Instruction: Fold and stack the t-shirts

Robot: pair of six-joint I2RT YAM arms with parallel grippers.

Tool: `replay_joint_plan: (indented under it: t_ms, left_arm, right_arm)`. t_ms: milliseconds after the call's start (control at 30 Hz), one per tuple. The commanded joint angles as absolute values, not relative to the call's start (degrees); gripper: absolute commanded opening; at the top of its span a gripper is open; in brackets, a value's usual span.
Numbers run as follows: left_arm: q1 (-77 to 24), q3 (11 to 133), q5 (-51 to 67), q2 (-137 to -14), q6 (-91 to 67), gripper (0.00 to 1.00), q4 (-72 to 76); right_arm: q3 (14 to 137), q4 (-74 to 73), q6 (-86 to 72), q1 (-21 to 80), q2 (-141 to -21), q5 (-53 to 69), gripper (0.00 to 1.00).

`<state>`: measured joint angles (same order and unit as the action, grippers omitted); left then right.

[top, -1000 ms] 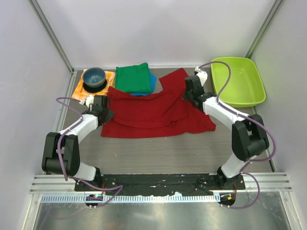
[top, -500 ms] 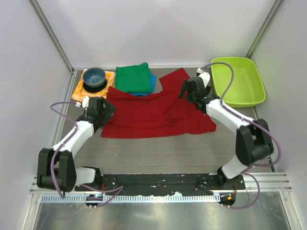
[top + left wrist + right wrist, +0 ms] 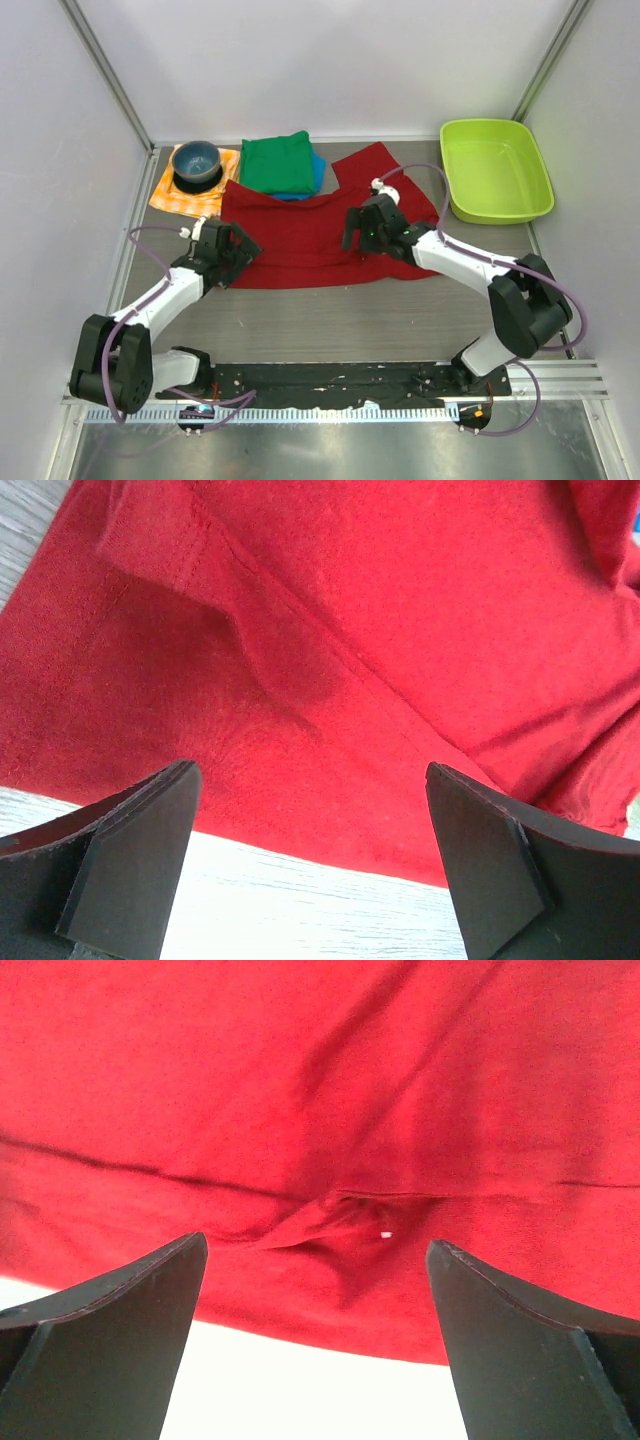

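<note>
A dark red t-shirt (image 3: 300, 235) lies partly folded in the middle of the table, one sleeve pointing toward the back (image 3: 375, 165). A folded green t-shirt (image 3: 280, 163) rests on a blue t-shirt (image 3: 318, 172) at the back. My left gripper (image 3: 243, 250) is open at the red shirt's near left corner. In the left wrist view the gripper (image 3: 312, 855) hangs over the red shirt's (image 3: 330, 660) hem, holding nothing. My right gripper (image 3: 350, 230) is open above the shirt's middle right. In the right wrist view the gripper (image 3: 315, 1335) is above a fold of the red shirt (image 3: 320, 1110).
A blue bowl (image 3: 196, 160) stands on an orange-and-white checked cloth (image 3: 178, 198) at the back left. A lime green bin (image 3: 495, 168) sits at the back right. Bare grey table (image 3: 330, 320) runs along the near side of the red shirt.
Both grippers have opened and let go of the red shirt. The left one has come nearer, to the near hem; the right one has swung left and nearer over the shirt.
</note>
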<state>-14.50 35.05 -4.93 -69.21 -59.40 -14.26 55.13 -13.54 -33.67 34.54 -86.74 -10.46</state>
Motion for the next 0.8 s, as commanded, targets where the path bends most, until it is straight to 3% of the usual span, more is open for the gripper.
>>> replay_joint_plan:
  t_ms: [0,400,767]
  left_arm:
    - [-15.2,33.49,-5.71,-70.84,-60.47,1.0,-8.71]
    - [-15.47,23.65,-10.98,-66.19,-60.3,1.0,1.48]
    - [-15.47,22.94,-9.14,-64.33,-59.24,1.0,1.05]
  right_arm:
    - [59.94,-10.11,-35.24,38.22,-90.08,-1.51,0.97]
    - [60.47,-6.51,-40.25,43.5,-94.31,9.57,0.98]
    - [60.65,-5.45,-41.84,45.53,-95.27,10.63,0.98]
